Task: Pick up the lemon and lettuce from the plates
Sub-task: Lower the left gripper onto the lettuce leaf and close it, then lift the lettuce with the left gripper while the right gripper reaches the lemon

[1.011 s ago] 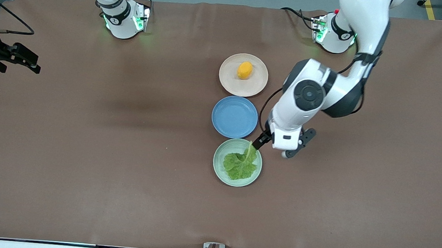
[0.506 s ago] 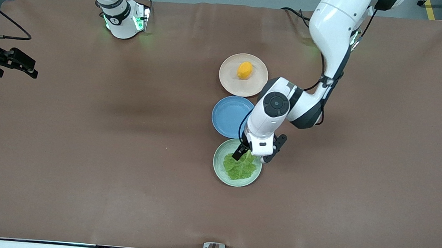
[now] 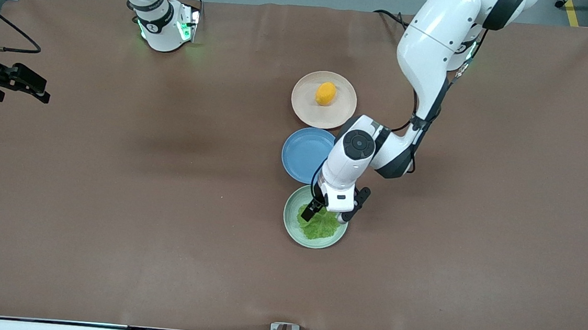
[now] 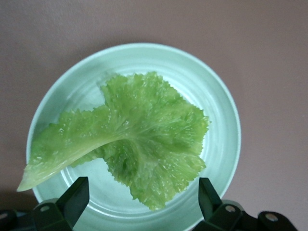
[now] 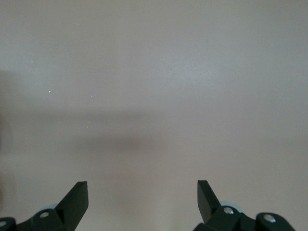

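The crinkled green lettuce (image 3: 320, 229) lies flat on the mint-green plate (image 3: 289, 222), the plate nearest the front camera. My left gripper (image 3: 324, 217) hangs open just above it. In the left wrist view the leaf (image 4: 144, 130) fills the plate (image 4: 221, 139), and the gripper (image 4: 143, 187) has one finger on either side of the leaf's frilly edge with nothing gripped. The orange-yellow lemon (image 3: 326, 93) rests on the beige-pink plate (image 3: 337, 113), the plate farthest from the front camera. My right gripper (image 3: 43, 90) waits open over bare table at the right arm's end, and the right wrist view shows it (image 5: 143, 190) empty.
An empty blue plate (image 3: 305, 155) sits between the two other plates, partly covered by the left arm's wrist. The left arm's elbow stands over the table beside the beige-pink plate. Brown table covering spreads wide at both ends.
The left arm swung from beside the mint-green plate to over it, bringing its open gripper down above the lettuce. The right gripper barely shifted.
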